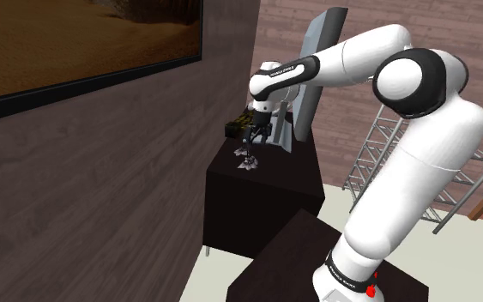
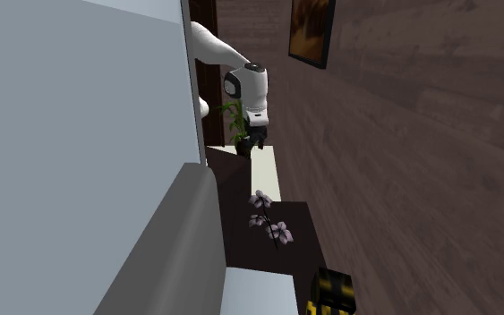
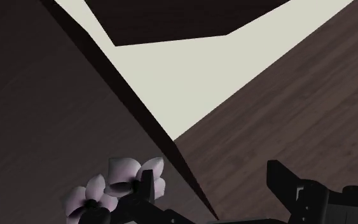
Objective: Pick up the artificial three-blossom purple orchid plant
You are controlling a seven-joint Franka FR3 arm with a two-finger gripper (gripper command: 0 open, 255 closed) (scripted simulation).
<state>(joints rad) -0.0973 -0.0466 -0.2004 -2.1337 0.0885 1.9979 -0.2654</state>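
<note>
The orchid (image 1: 246, 160) stands on a dark cabinet top (image 1: 292, 178), a thin stem with pale purple blossoms. In the second exterior view the orchid (image 2: 271, 224) has three blossoms in the middle of the cabinet (image 2: 298, 217). My black gripper (image 1: 256, 135) hangs a little above the plant, apart from it. The gripper (image 2: 248, 143) points down. In the wrist view the gripper (image 3: 212, 181) is open with nothing between its fingers. The blossoms (image 3: 117, 184) lie just outside one finger (image 3: 147, 191), partly hidden behind it.
A tall grey monitor (image 1: 316, 77) stands on the cabinet beside the gripper. A yellow-and-black box (image 1: 233, 129) sits at the cabinet's wall end, the box (image 2: 334, 292). A green plant (image 2: 233, 114) shows behind the gripper. A dark wood wall (image 1: 102, 172) runs alongside, a metal rack (image 1: 385, 154) behind.
</note>
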